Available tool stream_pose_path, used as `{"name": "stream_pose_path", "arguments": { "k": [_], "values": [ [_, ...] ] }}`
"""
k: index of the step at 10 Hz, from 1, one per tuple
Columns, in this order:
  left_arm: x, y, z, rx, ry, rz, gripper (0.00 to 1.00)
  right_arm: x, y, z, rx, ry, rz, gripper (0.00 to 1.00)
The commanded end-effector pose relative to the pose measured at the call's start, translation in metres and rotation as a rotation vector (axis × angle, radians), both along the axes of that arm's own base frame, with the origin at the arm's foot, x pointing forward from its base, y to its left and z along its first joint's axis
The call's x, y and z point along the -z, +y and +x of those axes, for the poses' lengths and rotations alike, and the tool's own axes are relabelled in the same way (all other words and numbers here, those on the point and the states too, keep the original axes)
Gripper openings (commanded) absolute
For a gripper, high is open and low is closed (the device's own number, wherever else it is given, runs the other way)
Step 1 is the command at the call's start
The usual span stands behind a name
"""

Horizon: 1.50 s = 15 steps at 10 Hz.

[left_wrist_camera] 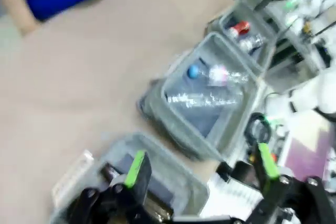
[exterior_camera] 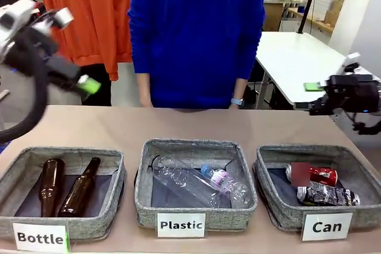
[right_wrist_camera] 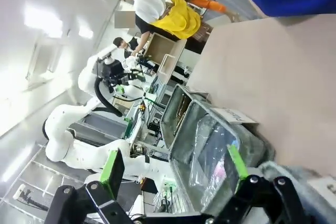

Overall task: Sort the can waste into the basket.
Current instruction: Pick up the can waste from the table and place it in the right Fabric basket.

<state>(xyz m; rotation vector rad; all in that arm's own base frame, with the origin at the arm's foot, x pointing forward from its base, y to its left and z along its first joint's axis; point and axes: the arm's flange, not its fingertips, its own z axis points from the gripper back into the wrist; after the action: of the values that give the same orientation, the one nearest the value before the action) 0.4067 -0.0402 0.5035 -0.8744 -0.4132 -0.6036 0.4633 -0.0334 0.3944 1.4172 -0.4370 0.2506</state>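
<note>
Both cans lie inside the grey basket (exterior_camera: 275, 157) labelled "Can" at the front right. The red can (exterior_camera: 315, 175) sits behind the black-and-silver can (exterior_camera: 327, 194). The left wrist view shows that basket (left_wrist_camera: 227, 20) far off, with the red can (left_wrist_camera: 240, 27) and the silver can (left_wrist_camera: 253, 42) in it. My left gripper (exterior_camera: 84, 82) hangs high at the far left, blurred, and its jaws stand open and empty (left_wrist_camera: 202, 166). My right gripper (exterior_camera: 313, 92) hovers at the right, above and behind the basket, also open and empty (right_wrist_camera: 174, 163).
The "Plastic" basket (exterior_camera: 143, 173) in the middle holds clear bottles. The "Bottle" basket (exterior_camera: 12, 168) at the left holds two brown glass bottles. A person in blue (exterior_camera: 196, 34) stands at the far edge of the table. The brown tabletop (exterior_camera: 178, 124) behind the baskets is bare.
</note>
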Motion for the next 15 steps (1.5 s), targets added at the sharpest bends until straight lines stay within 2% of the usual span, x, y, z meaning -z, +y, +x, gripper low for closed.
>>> {"name": "stream_pose_path", "arguments": {
  "k": [1, 2, 3, 15],
  "values": [
    [0.025, 0.055, -0.003, -0.062, 0.162, -0.219, 1.00, -0.002, 0.020, 0.020, 0.049, 0.059, 0.016, 1.00],
    [0.042, 0.077, -0.003, -0.085, 0.217, -0.335, 1.00, 0.001, 0.028, 0.027, 0.108, 0.070, 0.029, 1.00],
    [0.021, 0.041, -0.012, -0.028, 0.089, -0.099, 1.00, 0.004, 0.017, 0.007, 0.003, 0.015, 0.004, 1.00],
    [0.021, 0.041, -0.012, -0.028, 0.089, -0.099, 1.00, 0.004, 0.017, 0.007, 0.003, 0.015, 0.004, 1.00]
  ]
}}
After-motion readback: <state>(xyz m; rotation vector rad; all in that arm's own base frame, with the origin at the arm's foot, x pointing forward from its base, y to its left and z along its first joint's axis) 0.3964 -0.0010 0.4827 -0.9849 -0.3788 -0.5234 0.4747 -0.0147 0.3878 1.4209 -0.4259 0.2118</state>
